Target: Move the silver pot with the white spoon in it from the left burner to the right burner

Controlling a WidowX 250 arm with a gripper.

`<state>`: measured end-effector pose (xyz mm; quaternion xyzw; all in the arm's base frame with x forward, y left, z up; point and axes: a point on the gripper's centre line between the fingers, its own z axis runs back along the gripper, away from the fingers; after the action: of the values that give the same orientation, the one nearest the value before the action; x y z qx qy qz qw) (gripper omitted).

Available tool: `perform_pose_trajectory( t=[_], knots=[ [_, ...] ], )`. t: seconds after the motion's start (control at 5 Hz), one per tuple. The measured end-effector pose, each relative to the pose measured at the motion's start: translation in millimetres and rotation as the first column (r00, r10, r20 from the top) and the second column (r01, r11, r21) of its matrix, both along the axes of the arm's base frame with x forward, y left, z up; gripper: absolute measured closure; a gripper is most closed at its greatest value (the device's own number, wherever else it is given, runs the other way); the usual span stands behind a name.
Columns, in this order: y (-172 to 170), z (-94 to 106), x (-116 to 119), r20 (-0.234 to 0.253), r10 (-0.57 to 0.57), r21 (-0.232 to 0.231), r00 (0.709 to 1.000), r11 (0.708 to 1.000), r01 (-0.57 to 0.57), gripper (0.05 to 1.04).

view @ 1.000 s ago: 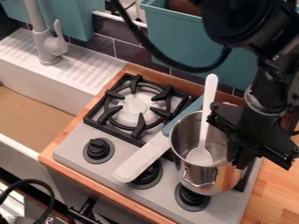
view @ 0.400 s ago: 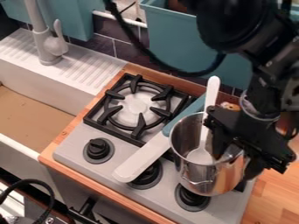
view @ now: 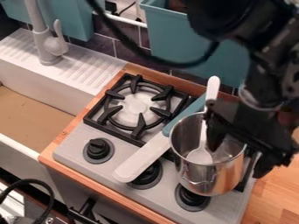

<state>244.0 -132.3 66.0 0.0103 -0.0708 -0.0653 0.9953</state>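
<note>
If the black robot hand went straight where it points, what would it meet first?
Likely the shiny metal pot, at its right rim, between the spread fingers of the hand; depth is unclear.

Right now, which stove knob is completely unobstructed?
The leftmost knob; the white handle partly hides the middle knob, the metal pot the rightmost knob.

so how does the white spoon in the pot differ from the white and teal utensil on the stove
The spoon stands at a lean inside the pot, while the utensil lies slantwise over the stove, beside the pot. The spoon is white all along; the utensil is white towards the sink side and teal at the other end. The spoon has a slim handle, the utensil a broader white part. Both are long and partly white.
</note>
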Motion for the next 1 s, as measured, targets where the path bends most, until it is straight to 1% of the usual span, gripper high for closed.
perform_pose_trajectory(
  t=[0.2, 0.4, 0.6, 0.8, 1.0],
  knots=[
    [1, 13.0, 3, -0.015, 0.022, -0.043, 1.0, 0.999, -0.022, 0.084],
    [7, 29.0, 10, -0.028, 0.08, -0.114, 0.996, 0.99, -0.082, 0.084],
    [21, 43.9, 15, 0.012, 0.107, -0.132, 0.994, 0.986, -0.105, 0.084],
    [40, 46.4, 12, 0.04, 0.126, -0.109, 0.991, 0.987, -0.121, 0.084],
    [53, 38.8, 11, 0.035, 0.106, -0.099, 0.994, 0.99, -0.102, 0.084]
  ],
)
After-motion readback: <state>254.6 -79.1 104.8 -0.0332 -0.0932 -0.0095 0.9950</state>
